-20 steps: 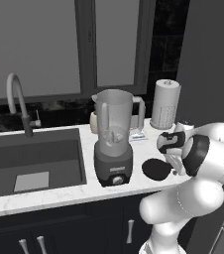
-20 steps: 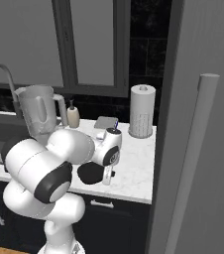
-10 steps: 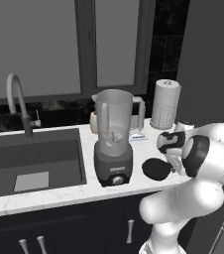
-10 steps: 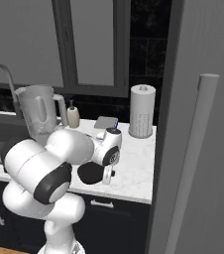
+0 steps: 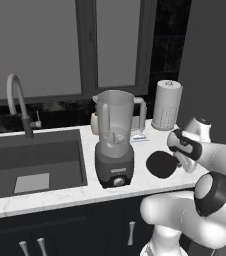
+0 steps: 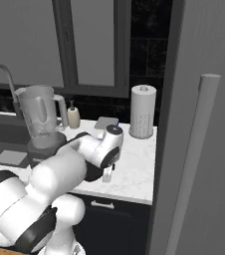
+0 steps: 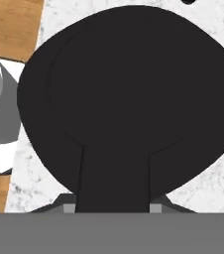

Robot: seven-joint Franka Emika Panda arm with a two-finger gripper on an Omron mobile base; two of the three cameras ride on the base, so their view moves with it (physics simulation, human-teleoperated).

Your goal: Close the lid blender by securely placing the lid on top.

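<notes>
- Marbled white counter [image 5: 60, 197] carries the blender [image 5: 115, 142], jar open at the top, beside the sink [image 5: 32, 160]; the lid [image 5: 161, 164] is held up just right of it in the gripper [image 5: 181, 162].
- From the right, the white perforated cylinder [image 6: 143, 111] stands behind the arm (the lid [image 6: 92, 173] is mostly hidden).
- Hand view: the lid [image 7: 134, 99] with its tab [image 7: 115, 173] points toward the fingers; they grasp it.

The lid [image 5: 161, 164] is held up in the gripper, just right of the blender [image 5: 115, 145].
</notes>
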